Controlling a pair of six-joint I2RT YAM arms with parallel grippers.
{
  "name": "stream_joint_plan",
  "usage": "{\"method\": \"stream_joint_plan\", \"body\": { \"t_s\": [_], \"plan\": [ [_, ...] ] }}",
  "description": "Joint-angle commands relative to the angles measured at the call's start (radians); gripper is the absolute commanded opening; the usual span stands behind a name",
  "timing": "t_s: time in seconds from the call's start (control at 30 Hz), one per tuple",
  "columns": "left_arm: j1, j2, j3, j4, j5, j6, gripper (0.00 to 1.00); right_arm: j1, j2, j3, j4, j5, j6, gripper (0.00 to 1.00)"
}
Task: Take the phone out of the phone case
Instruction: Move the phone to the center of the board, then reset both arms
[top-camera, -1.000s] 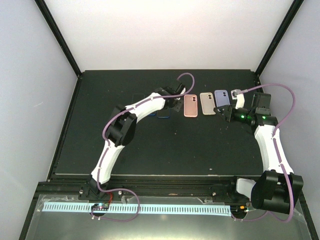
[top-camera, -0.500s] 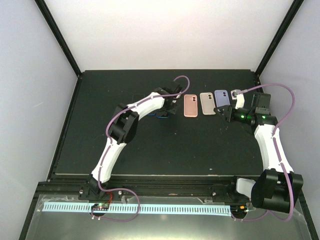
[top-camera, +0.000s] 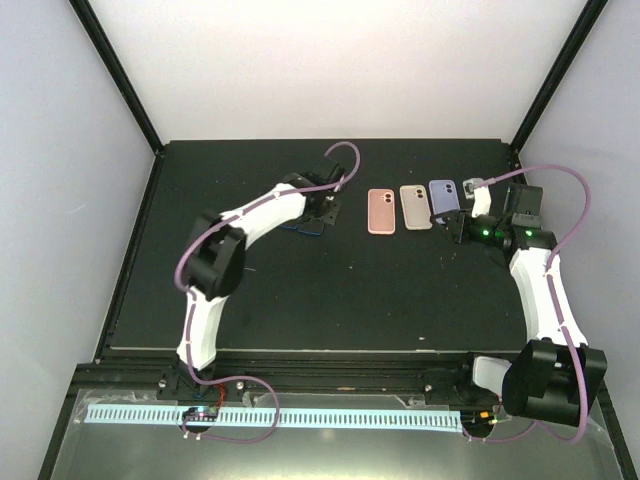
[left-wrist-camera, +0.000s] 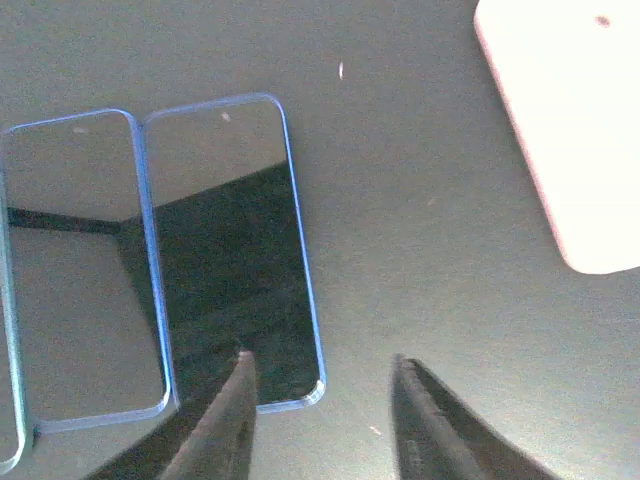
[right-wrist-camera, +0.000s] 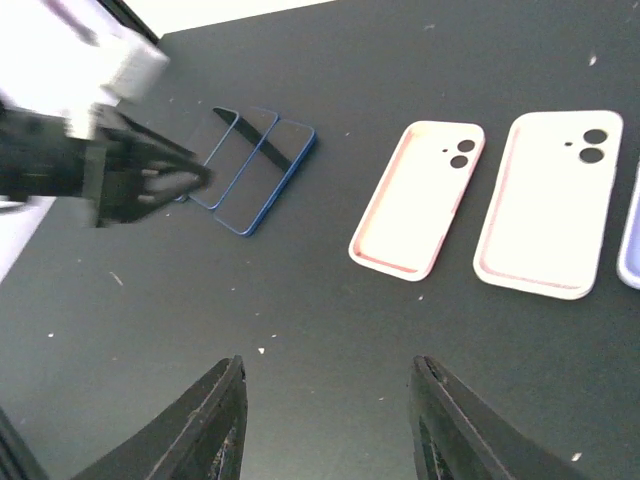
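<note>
Left wrist, phones, right wrist, cases too

left hand: fingers parted, nothing between | two blue-rimmed phones side by side on desk | pink case upper right

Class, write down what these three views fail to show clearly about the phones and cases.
Top view: the blue-rimmed phones lie partly under the left gripper; their count is unclear.
Left wrist view: the pale pink phone case is washed out and cut by the frame edge.
Right wrist view: the lavender phone case is cut by the right edge.
</note>
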Motion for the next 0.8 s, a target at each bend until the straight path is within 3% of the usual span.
{"method": "stream_joint_plan", "body": {
  "t_s": [0.0, 0.13, 0.37, 0.43, 0.5, 0.53, 0.77],
  "plan": [
    [-0.023, -0.308, -0.112, 0.082, -0.022, 0.013, 0.48, -0.011, -0.045, 0.054, -0.012, 0.073, -0.050, 0.45],
    [-0.025, -0.507, -0.224, 0.049, -0.086, 0.045, 0.70, -0.011, -0.096, 0.059, 0.015, 0.134, -0.053, 0.45],
    [-0.023, -0.796, -0.383, -0.019, -0.143, 0.103, 0.96, -0.011, -0.167, 0.072, 0.061, 0.251, -0.072, 0.51],
    [-0.020, -0.896, -0.433, -0.028, -0.164, 0.117, 0.99, -0.011, -0.176, 0.085, 0.054, 0.291, -0.072, 0.61],
    [-0.016, -0.975, -0.495, -0.018, -0.188, 0.128, 0.99, -0.011, -0.187, 0.088, 0.060, 0.332, -0.064, 0.91],
    [-0.012, -1.015, -0.535, -0.003, -0.195, 0.135, 0.99, -0.011, -0.196, 0.085, 0.070, 0.344, -0.057, 0.99],
    [0.001, -1.249, -0.840, 0.234, -0.197, 0.156, 0.99, -0.011, -0.282, 0.011, 0.150, 0.325, -0.016, 1.00]
  ]
}}
